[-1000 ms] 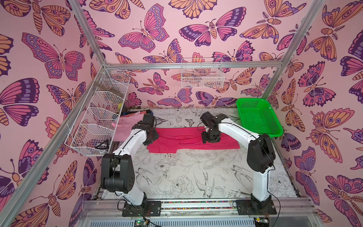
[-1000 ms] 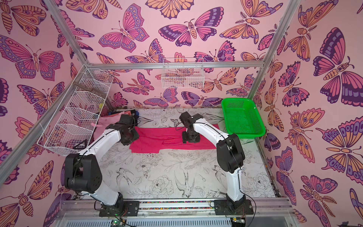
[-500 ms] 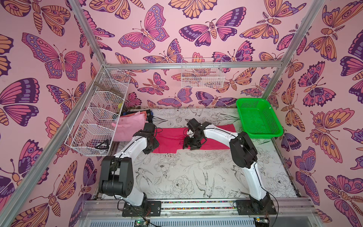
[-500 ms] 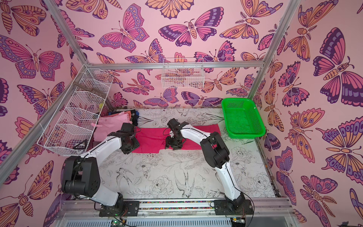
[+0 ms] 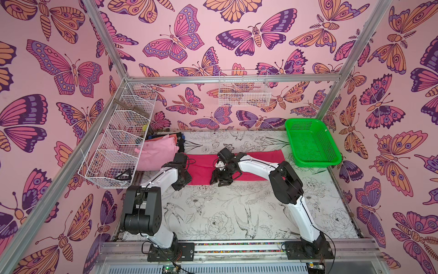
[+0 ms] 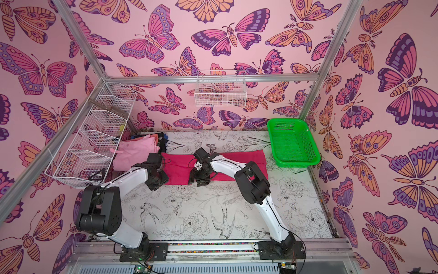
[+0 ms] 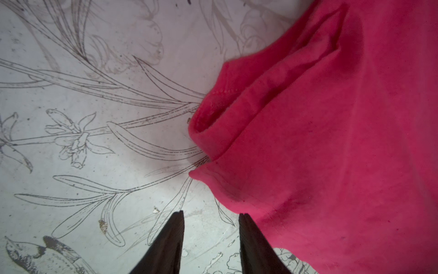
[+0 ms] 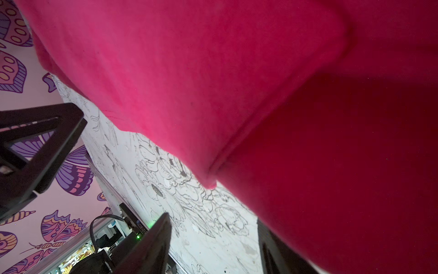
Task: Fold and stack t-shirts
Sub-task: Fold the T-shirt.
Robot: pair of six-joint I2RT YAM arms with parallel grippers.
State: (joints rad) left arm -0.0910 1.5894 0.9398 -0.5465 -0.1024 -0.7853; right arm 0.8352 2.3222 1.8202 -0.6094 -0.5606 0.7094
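A crimson t-shirt (image 5: 263, 157) (image 6: 241, 157) lies flat as a long band across the back of the table. My left gripper (image 5: 183, 183) (image 6: 157, 183) sits at its left end near the front edge. In the left wrist view that gripper (image 7: 211, 214) is open over bare table, one finger (image 7: 251, 237) touching the shirt's hem (image 7: 237, 199). My right gripper (image 5: 221, 179) (image 6: 199, 179) is low over the shirt's middle front edge. In the right wrist view it (image 8: 213, 221) is open, with crimson cloth (image 8: 331, 166) lying over one finger. A light pink t-shirt (image 5: 156, 154) (image 6: 135, 151) tops a pile at the back left.
Under the pink shirt I see orange (image 5: 172, 137) and dark (image 5: 181, 143) cloth. A green mesh basket (image 5: 312, 164) (image 6: 296, 164) stands at the back right. White wire baskets (image 5: 118, 147) line the left wall, and one (image 5: 244, 90) hangs on the back wall. The flower-printed table (image 5: 225, 213) stretches toward me.
My right gripper has moved left along the crimson shirt and toward its front edge. The left gripper has come forward off the shirt's back corner, uncovering the pink shirt.
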